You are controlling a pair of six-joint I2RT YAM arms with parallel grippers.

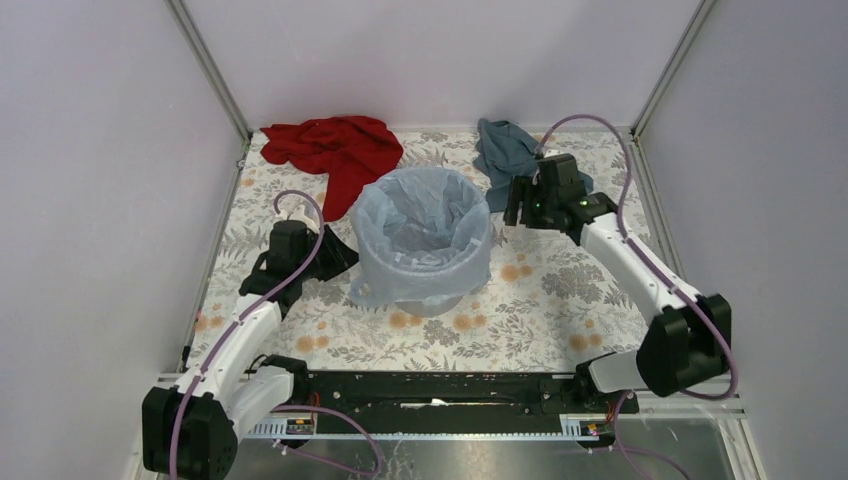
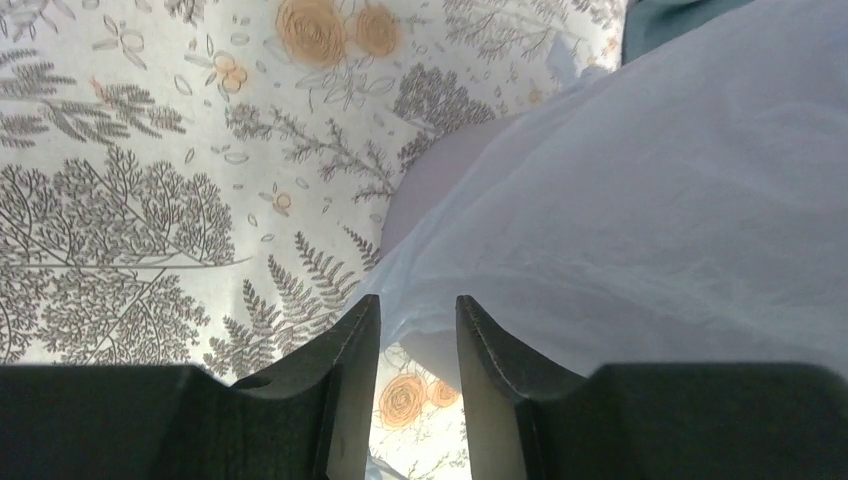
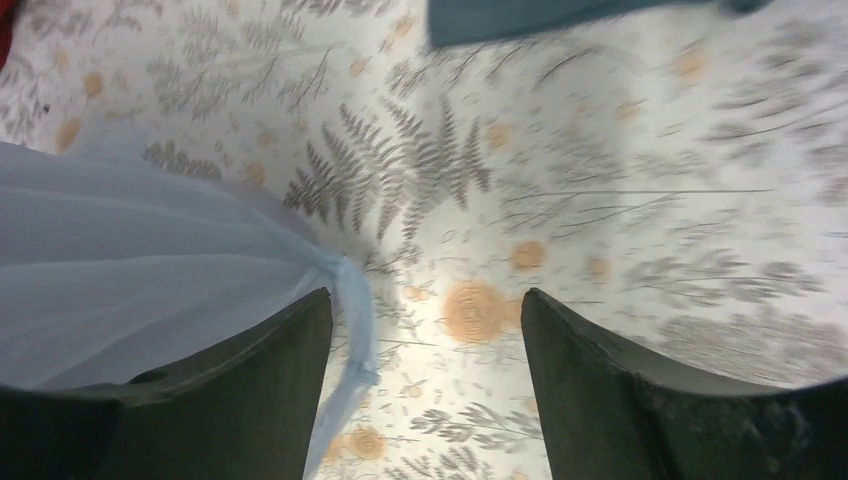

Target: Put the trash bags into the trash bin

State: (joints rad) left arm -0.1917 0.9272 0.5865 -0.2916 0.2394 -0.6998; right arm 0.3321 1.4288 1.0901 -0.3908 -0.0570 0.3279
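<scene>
The left claw (image 2: 418, 305) stands slightly apart, clamping nothing. The bag (image 2: 650, 200) lies just past its fingertips, with the grey bin (image 2: 432, 190) wall showing beneath the film. The right claw (image 3: 425, 295) gapes wide, the bag's edge beside one finger. The top view shows one bag lining one bin on the table (image 1: 560, 290), between two claws, and behind them a red cloth (image 1: 335, 145) and a blue cloth (image 1: 505, 150).
</scene>
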